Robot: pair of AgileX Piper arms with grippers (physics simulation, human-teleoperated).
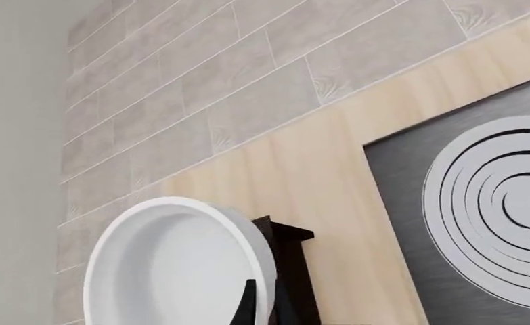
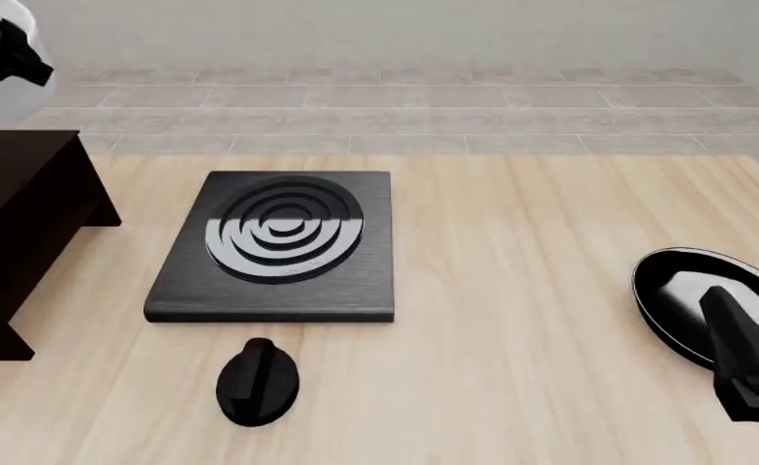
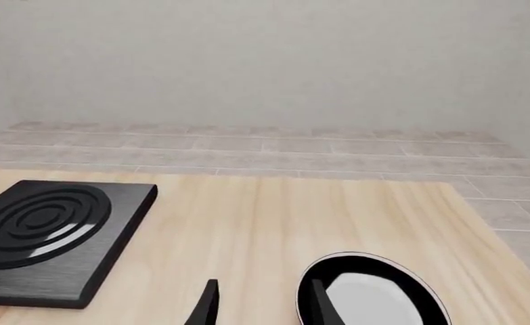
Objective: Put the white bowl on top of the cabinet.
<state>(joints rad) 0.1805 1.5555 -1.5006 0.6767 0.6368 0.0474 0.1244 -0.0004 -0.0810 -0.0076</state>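
Nearest the front camera is the right gripper, low at the near right over the near edge of the black pan. Its fingers stand apart with nothing between them, so it has no part in this step.

At the far left, the left gripper is raised high above the cabinet. It appears clamped on the rim of the white bowl, with one dark finger inside the wall. The bowl is in the air, not yet on the cabinet.

I judge the step in hand to be carrying the bowl over the cabinet and lowering it. To do it well, centre the bowl over the flat top, away from the cabinet's right edge. Bring it down level (a rim grip lets a deep bowl swing), and release only once its base rests flat.

The front view shows how high the gripper is above the cabinet, but crops the bowl at the frame corner. The left wrist view shows the bowl's rim and the finger on it, with the stove plate off to one side. A dark shape just past the bowl may be the cabinet, though I cannot tell. The right wrist view alone shows the right fingers parted.
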